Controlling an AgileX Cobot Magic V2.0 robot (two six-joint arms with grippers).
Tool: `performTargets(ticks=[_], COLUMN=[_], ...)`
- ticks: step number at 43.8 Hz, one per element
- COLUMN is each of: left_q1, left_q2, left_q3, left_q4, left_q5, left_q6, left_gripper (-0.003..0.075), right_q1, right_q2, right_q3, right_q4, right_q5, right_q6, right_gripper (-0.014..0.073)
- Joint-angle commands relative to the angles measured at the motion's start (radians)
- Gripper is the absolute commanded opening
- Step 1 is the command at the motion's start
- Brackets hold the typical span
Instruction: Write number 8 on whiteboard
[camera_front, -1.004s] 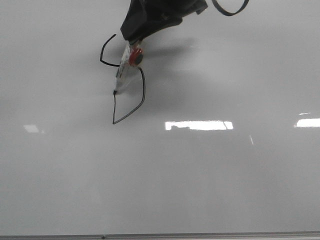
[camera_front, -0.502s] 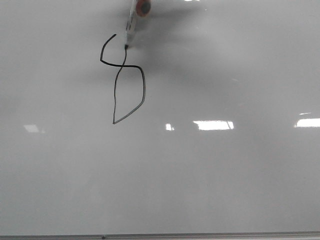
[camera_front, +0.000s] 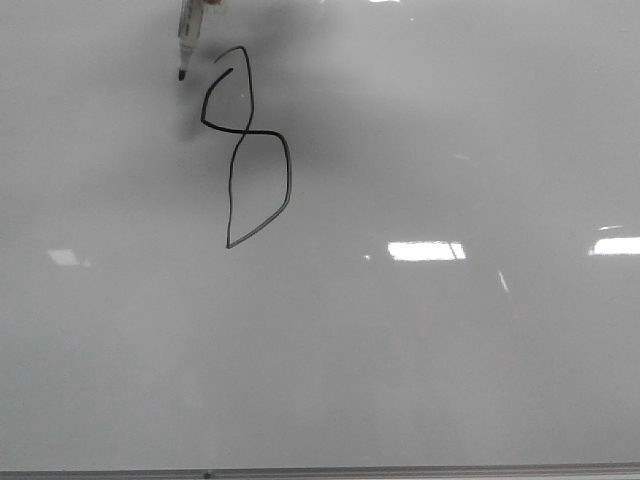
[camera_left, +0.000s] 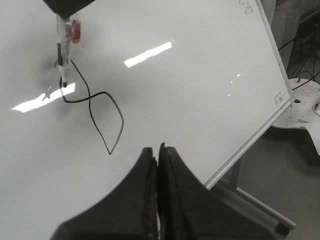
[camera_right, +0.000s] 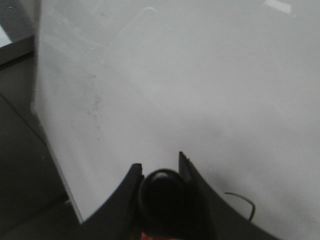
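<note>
The number 8 (camera_front: 245, 150) is a thin black line on the whiteboard (camera_front: 420, 340), tall and narrow, with a pointed lower loop and an unclosed top. A marker (camera_front: 188, 40) hangs from the top edge of the front view, its tip just left of the upper loop. My right gripper (camera_right: 160, 167) is shut on the marker's dark body (camera_right: 167, 200). In the left wrist view the marker (camera_left: 64, 50) stands at the figure's upper end (camera_left: 95, 107). My left gripper (camera_left: 158, 147) is shut and empty, in front of the board below the figure.
A thin metal strip (camera_front: 400, 472) runs along the board's lower edge. The left wrist view shows the board's side edge (camera_left: 250, 140), a grey stand leg (camera_left: 260, 205) and a white round base (camera_left: 305, 105) beyond it. Bright light reflections (camera_front: 425, 250) lie on the board.
The marker moved up from the lower loop, drew the upper loop, then shifted left of the figure's top. The right gripper's dark body has left the front view.
</note>
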Motion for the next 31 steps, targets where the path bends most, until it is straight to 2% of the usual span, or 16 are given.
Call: performTargets(ticks=[1,10,13,15,18,21,24,27,31], left_q1=[-0.002,-0.002,-0.002,-0.002,-0.002,-0.002,-0.002,-0.002,-0.002], left_q2=[0.005,0.005,0.005,0.007,0.017,0.036,0.059,0.091,0.136], left_q3=[-0.029,-0.029,-0.029,-0.035,-0.056,-0.079,-0.096,-0.109,-0.115], left_q4=[-0.024,-0.026,-0.055,-0.088,-0.147,-0.211,-0.267,-0.332,-0.402], left_q5=[-0.071,-0.069,-0.059,-0.037,0.012,0.069,0.113,0.156,0.22], left_q6=[-0.007,-0.007,-0.007,-0.007,-0.007,-0.007,-0.007,-0.007,0.011], left_gripper=[-0.002,-0.002,0.0012,0.0075,0.0218,0.0419,0.0576,0.0664,0.0672], right_q1=[-0.003,-0.003,-0.003,-0.003,-0.003,0.001,0.011,0.039,0.091], right_q2=[-0.133,-0.216,-0.24,-0.253,-0.266,-0.268,-0.268,-0.268,-0.268], right_q3=[-0.042,0.01,0.07,0.115,0.179,0.231,0.263,0.268,0.261], right_q4=[0.036,0.039,0.042,0.045,0.074,0.15,0.233,0.297,0.346], right_q5=[0.059,0.288,0.333,0.359,0.384,0.416,0.461,0.505,0.509], right_q6=[-0.015,-0.029,-0.044,-0.06,-0.082,-0.131,-0.189,-0.234,-0.249], right_gripper=[-0.007,-0.007,-0.007,-0.007,-0.007,-0.007,-0.007,-0.007,-0.007])
